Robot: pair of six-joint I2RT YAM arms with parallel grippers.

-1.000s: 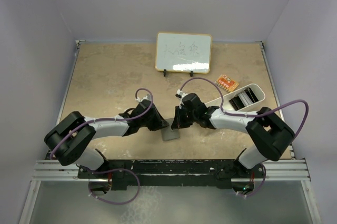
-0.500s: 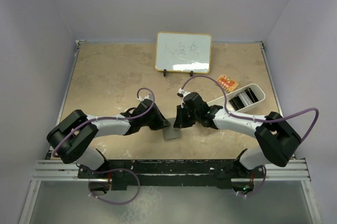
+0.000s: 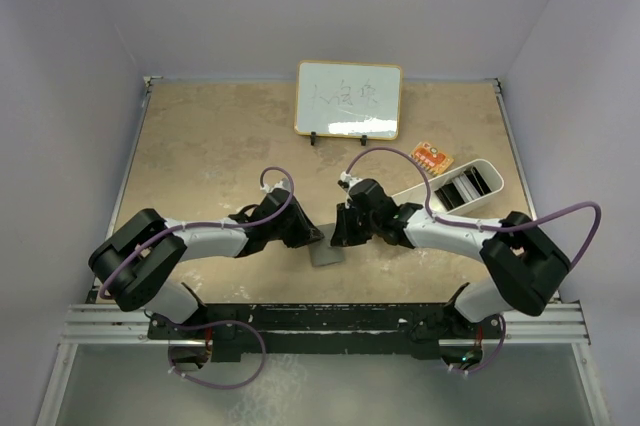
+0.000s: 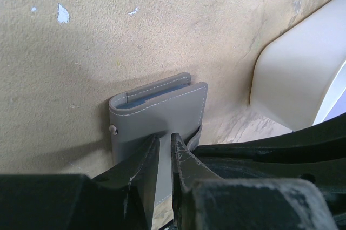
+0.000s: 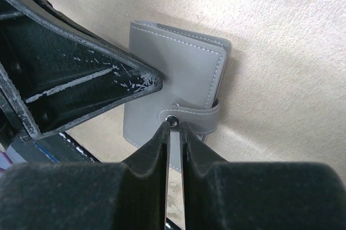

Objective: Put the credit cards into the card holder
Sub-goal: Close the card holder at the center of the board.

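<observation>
Grey card holder (image 4: 162, 108) touches the tips of left claw (image 4: 165, 141) and right claw (image 5: 172, 127), both nearly together; grip unclear.

Robotics lab bench, two robot arms (image 3: 200, 238) on an aluminium rail (image 3: 100, 322), tan tabletop (image 3: 220, 146) boxed by plain lavender walls (image 3: 60, 66)

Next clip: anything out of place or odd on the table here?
Yes. The card holder lies folded shut with a blue card edge showing inside, and an orange snack packet is out on the table, beside the white tray at the far right.
</observation>
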